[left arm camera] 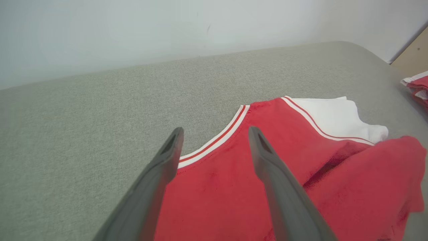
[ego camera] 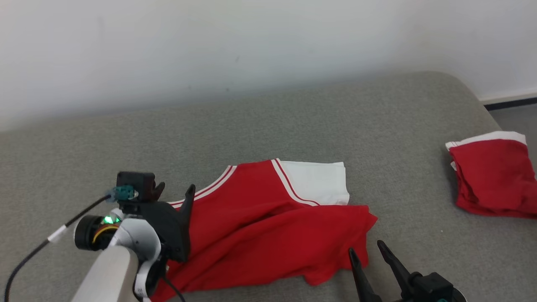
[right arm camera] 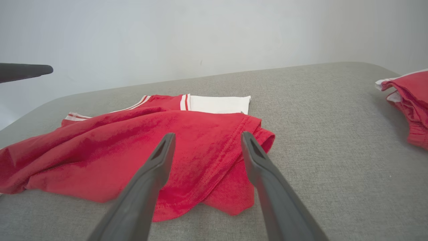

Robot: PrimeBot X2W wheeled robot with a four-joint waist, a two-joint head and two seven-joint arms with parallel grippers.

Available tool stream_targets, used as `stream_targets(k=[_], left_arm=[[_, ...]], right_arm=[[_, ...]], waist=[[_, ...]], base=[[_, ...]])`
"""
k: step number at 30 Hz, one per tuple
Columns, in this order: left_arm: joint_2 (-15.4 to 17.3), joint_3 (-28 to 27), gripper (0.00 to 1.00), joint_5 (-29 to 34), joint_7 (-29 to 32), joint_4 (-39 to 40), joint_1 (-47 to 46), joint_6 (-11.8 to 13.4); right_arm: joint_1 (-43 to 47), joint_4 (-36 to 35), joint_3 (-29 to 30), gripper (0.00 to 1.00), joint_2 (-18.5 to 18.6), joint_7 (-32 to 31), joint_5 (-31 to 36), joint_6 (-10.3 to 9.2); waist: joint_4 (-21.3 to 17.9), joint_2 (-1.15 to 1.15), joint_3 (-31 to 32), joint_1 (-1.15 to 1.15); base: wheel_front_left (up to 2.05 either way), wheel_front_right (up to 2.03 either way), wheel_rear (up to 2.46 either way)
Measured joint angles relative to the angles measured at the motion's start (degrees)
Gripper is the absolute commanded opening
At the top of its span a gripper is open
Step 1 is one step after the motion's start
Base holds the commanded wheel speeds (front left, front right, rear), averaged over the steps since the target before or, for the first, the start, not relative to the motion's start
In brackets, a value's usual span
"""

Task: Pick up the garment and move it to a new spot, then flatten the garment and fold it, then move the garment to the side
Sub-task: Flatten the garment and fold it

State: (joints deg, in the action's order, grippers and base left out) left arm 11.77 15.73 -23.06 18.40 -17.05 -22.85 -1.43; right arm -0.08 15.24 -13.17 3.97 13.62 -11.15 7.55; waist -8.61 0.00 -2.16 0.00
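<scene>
Left gripper (left arm camera: 215,132) hangs wide open and empty over the striped neckline of the red garment (ego camera: 260,218); right gripper (right arm camera: 208,136), fingers spread too, hovers by its near hem. That garment lies rumpled in the middle of the grey cushion (ego camera: 293,121), white sleeve toward the wall, and a folded red piece (ego camera: 495,180) sits well apart on the right.

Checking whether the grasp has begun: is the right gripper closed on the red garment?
No, the right gripper stands open, its fingers spread apart with the red garment showing between them.
</scene>
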Motion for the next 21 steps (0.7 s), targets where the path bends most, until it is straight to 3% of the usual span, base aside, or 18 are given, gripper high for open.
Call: stream_targets(k=[12,21], left_arm=[[1.48,0.00,1.00,-0.91,6.08,-16.71,-14.52,-2.04],[3.19,1.24,1.00,0.59,9.16,-22.67,-18.37,-0.30]], right_arm=[[-2.04,-0.23,0.79,1.00,-0.26,0.70,0.09,0.00],[-2.91,0.08,0.29,1.00,-0.69,1.12,-0.37,0.00]], waist=[[-10.81,0.01,-6.44,0.01],[-16.53,0.01,-11.02,0.01]], base=[[0.00,0.00,0.00],[0.00,0.00,0.00]])
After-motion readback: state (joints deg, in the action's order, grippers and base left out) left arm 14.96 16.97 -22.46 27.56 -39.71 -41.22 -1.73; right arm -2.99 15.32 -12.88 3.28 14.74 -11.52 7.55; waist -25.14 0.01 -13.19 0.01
